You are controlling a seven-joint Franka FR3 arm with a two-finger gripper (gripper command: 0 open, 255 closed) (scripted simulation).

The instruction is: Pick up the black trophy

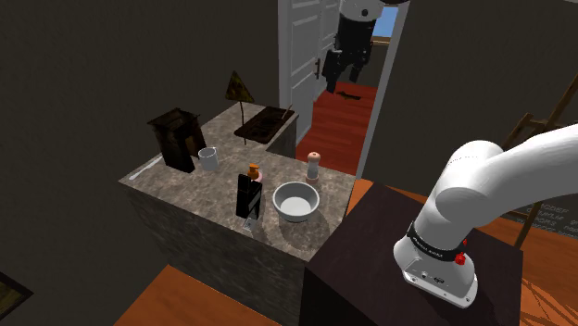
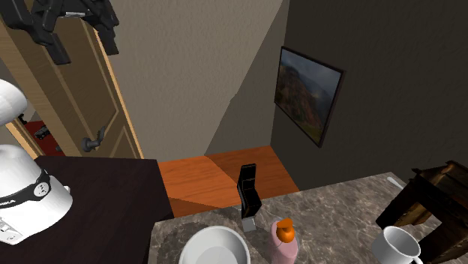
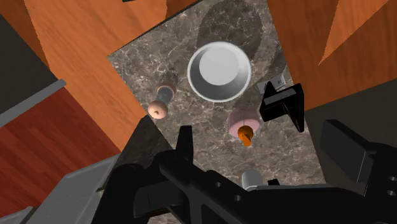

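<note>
Standing upright on the counter [image 1: 185,181], right at the long edge above the orange floor, the black trophy [image 1: 248,194] is a tall, narrow, kinked slab on a small pale base. A pink bottle with an orange cap [image 1: 253,172] stands just beside it, on the inward side. A white bowl [image 1: 296,212] sits near the trophy, toward the corner by the stand. A small shaker [image 1: 314,167] and a white mug [image 1: 208,159] stand farther in, well apart from it. The gripper [image 1: 341,70] hangs high above the counter with its fingers apart, holding nothing, so the approach has not begun.

Likely hazards:
- The pink bottle stands so close that a finger descending on that side would probably strike it, or pinch it together with the trophy.
- The trophy looks top-heavy on its narrow base. An off-centre touch could tip it over the edge to the floor.
- The kinked shape may let it slip from a grasp taken high up.
</note>
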